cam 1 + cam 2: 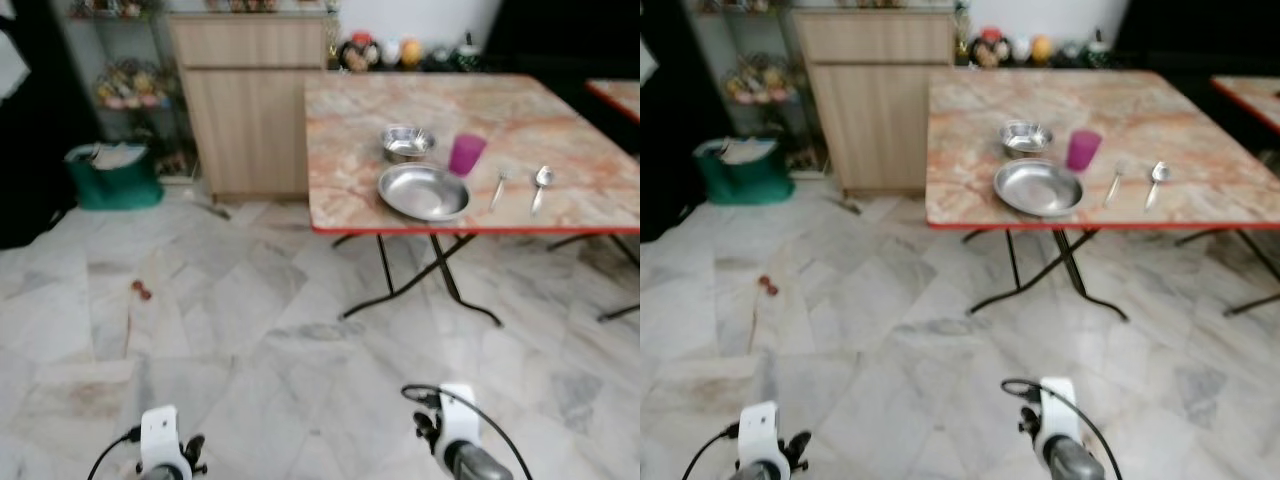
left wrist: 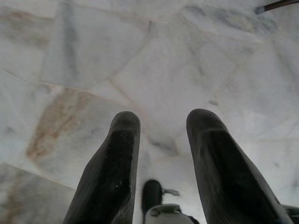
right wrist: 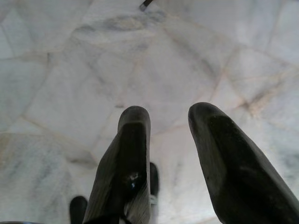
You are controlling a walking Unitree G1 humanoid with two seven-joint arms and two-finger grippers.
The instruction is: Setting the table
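Note:
A marble-topped folding table (image 1: 520,110) with a red edge stands ahead to the right. Near its front edge lies a wide steel plate (image 1: 423,191). Behind the plate sit a small steel bowl (image 1: 407,142) and a purple cup (image 1: 466,154). To the right of the plate lie a fork (image 1: 498,189) and a spoon (image 1: 540,186). Both arms hang low over the floor, far from the table. The left gripper (image 2: 161,123) is open with nothing between its fingers. The right gripper (image 3: 170,119) is open too, empty, pointing at the tiles.
A wooden cabinet (image 1: 250,100) stands left of the table, with a green bag (image 1: 112,175) further left. A small red object (image 1: 141,290) lies on the marble floor (image 1: 250,340). A second table's corner (image 1: 618,95) shows at far right. Black table legs (image 1: 440,275) cross under the table.

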